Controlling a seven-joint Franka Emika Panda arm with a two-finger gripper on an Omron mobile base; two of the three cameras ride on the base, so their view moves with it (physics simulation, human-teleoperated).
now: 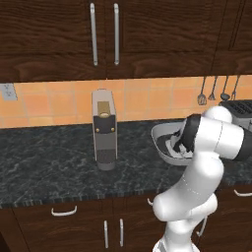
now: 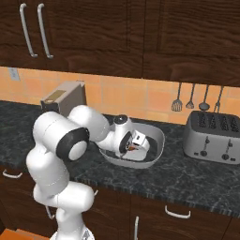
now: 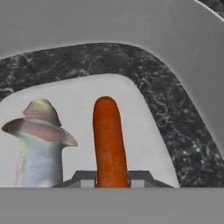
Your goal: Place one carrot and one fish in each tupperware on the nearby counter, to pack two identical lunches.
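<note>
Item: carrot (image 3: 108, 142), grasped by gripper (image 3: 112, 178) inside tupperware (image 2: 157, 133) on desk (image 1: 44, 162), fish (image 3: 39, 140) beside; step: placing; next: release.

Dark wood cabinets (image 1: 103, 34) above an orange tiled wall (image 1: 54, 103), hung with what seem utensils (image 2: 190, 99).

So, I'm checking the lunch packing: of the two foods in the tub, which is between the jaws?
The orange carrot: it runs straight up from between the shut jaws inside the tupperware. The pale fish lies beside it, outside the jaws.
</note>
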